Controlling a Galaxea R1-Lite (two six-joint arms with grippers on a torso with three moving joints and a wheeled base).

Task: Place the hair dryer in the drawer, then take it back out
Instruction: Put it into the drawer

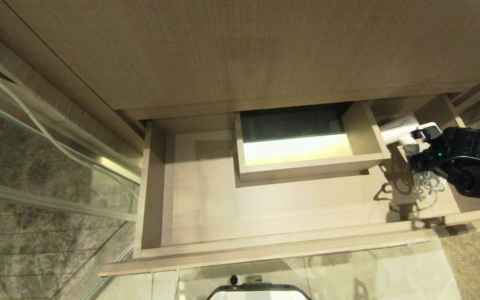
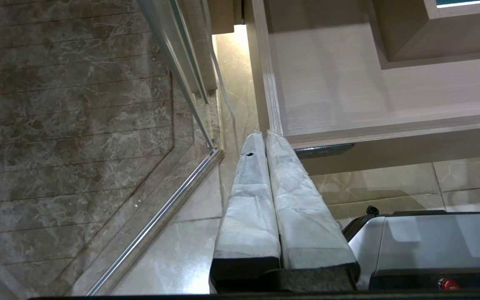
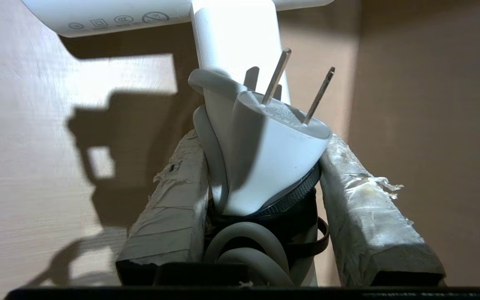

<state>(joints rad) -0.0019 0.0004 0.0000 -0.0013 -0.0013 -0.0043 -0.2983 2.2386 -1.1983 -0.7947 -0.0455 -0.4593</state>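
Note:
The drawer (image 1: 265, 250) stands pulled out, wide and shallow, with a boxed cut-out (image 1: 302, 168) in its middle. At its right end my right gripper (image 1: 417, 139) is shut on the white hair dryer (image 1: 398, 129). The barrel points toward the cut-out and loose cord (image 1: 425, 187) hangs below. In the right wrist view the taped fingers (image 3: 169, 196) clamp the hair dryer (image 3: 240, 41) by its handle, with the plug (image 3: 273, 154) and the black-tied cord bundle between them, above the drawer floor (image 3: 23, 125). My left gripper (image 2: 264, 135) is shut and empty, parked by the drawer's front left corner (image 2: 348, 133).
A glass panel with a metal frame (image 1: 36, 125) stands left of the drawer. A tall wood panel (image 1: 223, 54) overhangs the drawer's back. My base (image 1: 258, 291) sits on the tiled floor just before the drawer front.

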